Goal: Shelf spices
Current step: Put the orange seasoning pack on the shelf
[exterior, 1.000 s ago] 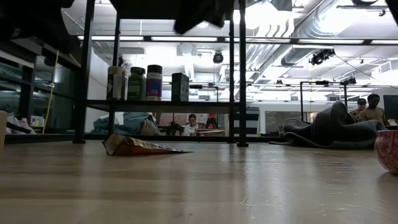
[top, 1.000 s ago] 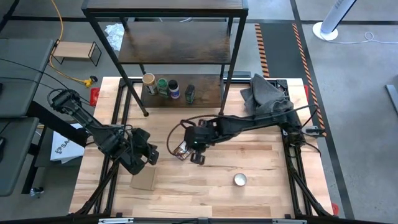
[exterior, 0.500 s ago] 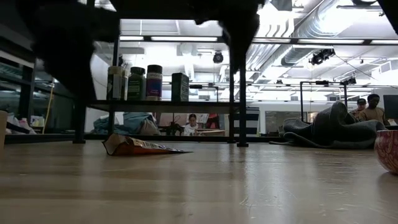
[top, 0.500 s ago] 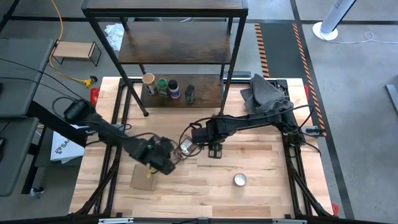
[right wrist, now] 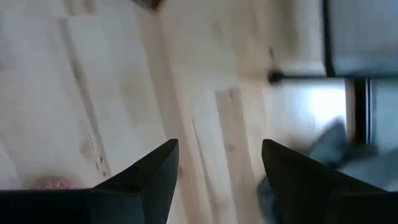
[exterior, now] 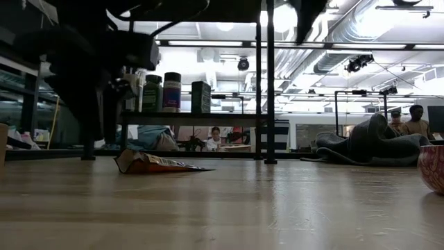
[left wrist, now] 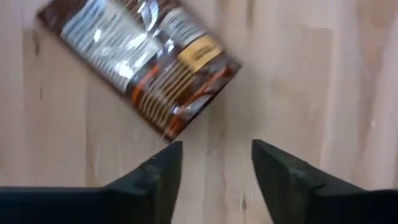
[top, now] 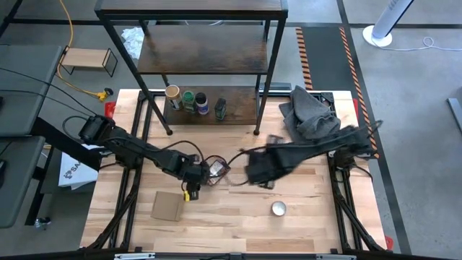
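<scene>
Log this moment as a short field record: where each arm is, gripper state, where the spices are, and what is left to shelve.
left gripper: open, empty, just short of the pouch's edge
right gripper: open, empty, over bare table right of the pouch
pouch: lying flat on the table, not touched
jars on shelf: tan-lidded jar, green-lidded jar, dark-capped jar, small tin, in a row on the lowest board
left to shelve: the pouch only
other items: cardboard square, silvery disc, grey cloth
</scene>
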{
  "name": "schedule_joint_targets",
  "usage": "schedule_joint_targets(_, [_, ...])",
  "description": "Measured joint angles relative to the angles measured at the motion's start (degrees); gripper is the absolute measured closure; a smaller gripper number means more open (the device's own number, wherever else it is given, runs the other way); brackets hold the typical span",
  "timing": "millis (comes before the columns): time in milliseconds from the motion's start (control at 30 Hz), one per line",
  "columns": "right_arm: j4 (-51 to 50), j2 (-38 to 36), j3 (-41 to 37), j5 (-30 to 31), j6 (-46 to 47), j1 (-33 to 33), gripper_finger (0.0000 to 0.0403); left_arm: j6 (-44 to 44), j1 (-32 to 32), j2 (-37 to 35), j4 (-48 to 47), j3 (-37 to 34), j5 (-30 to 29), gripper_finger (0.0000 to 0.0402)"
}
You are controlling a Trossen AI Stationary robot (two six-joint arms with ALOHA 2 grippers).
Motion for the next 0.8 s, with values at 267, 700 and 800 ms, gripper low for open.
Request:
schedule_joint_targets(267, [11.82, -26.48, -30.53, -1.6, 35.8, 7.26, 0.0176, 13.68, -0.68, -0.07, 0.35, 3.23, -5.44, 0.0134])
schedule_joint_targets(700, [24.86, -38.64, -47.03, 0.28, 47.77, 10.17, 0.0176, 25.99, 0.71, 6.95, 5.37, 3.4, -10.41, 0.0122])
schedule_joint_targets(800, [24.91, -38.63, -47.29, -0.1, 46.91, 10.16, 0.0176, 26.31, 0.71, 9.0, 5.57, 3.4, -12.11, 0.0122])
